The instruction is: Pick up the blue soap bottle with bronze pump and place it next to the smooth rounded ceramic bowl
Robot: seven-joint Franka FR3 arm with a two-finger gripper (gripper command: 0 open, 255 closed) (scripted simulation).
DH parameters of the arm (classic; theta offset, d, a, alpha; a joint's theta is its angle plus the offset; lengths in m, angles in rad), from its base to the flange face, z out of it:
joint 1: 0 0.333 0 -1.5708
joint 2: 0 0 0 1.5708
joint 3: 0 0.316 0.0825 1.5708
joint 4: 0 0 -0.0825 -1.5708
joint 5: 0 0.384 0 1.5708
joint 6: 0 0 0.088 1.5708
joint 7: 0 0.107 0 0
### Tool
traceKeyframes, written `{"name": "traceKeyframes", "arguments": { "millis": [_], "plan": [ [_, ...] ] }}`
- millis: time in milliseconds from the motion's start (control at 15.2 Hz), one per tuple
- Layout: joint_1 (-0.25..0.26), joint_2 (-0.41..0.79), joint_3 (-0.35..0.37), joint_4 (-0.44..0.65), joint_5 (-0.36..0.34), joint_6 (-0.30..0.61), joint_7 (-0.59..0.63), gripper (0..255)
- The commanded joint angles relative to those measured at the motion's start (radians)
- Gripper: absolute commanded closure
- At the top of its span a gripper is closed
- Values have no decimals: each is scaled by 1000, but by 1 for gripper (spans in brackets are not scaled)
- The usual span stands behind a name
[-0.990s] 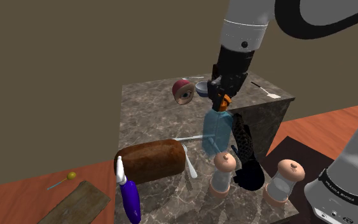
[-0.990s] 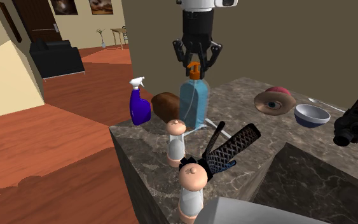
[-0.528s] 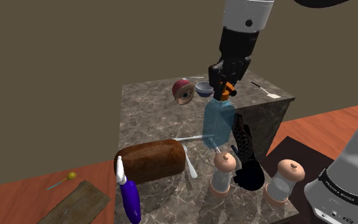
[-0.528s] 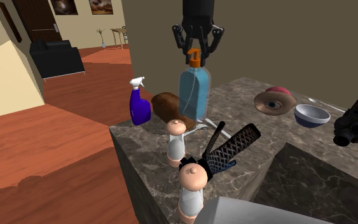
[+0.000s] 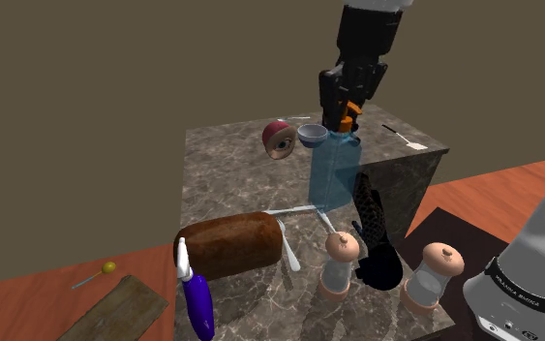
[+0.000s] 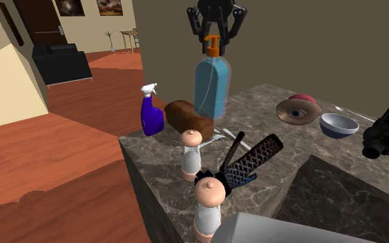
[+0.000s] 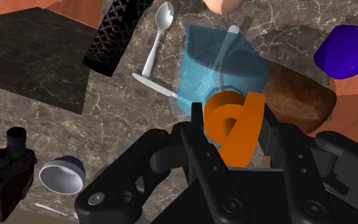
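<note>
A translucent blue soap bottle [image 5: 334, 172] [image 6: 211, 86] with an orange pump [image 5: 349, 114] [image 7: 234, 124] hangs upright above the marble counter [image 6: 276, 103], clear of its top. My gripper [image 5: 348, 100] [image 6: 215, 33] [image 7: 244, 137] is shut on the pump from above; the bottle body [image 7: 220, 69] points away below the fingers. The blue rounded bowl [image 5: 312, 135] [image 6: 338, 125] [image 7: 61, 176] stands on the counter further back, between a pink eye-like object [image 6: 298, 110] and black binoculars [image 6: 386, 131].
Under the bottle lie a spoon [image 7: 158, 35] and a fork. A brown loaf [image 5: 229, 245], a purple spray bottle [image 6: 151, 114], two shakers [image 6: 191, 153] [image 6: 208, 200] and a black mesh brush [image 6: 251, 162] crowd the near end. A dark sunken area [image 6: 345, 200] adjoins the counter.
The gripper has risen straight up with the bottle, which has gone from near the counter top to well above it. Everything else stayed put.
</note>
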Motion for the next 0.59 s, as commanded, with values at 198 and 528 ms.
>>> {"name": "traceKeyframes", "arguments": {
  "millis": [198, 528],
  "plan": [
    [-6, 18, -5, 82, -10, -65, 5, 255],
    [-13, 45, -6, 173, -21, -130, 13, 255]
  ]
}}
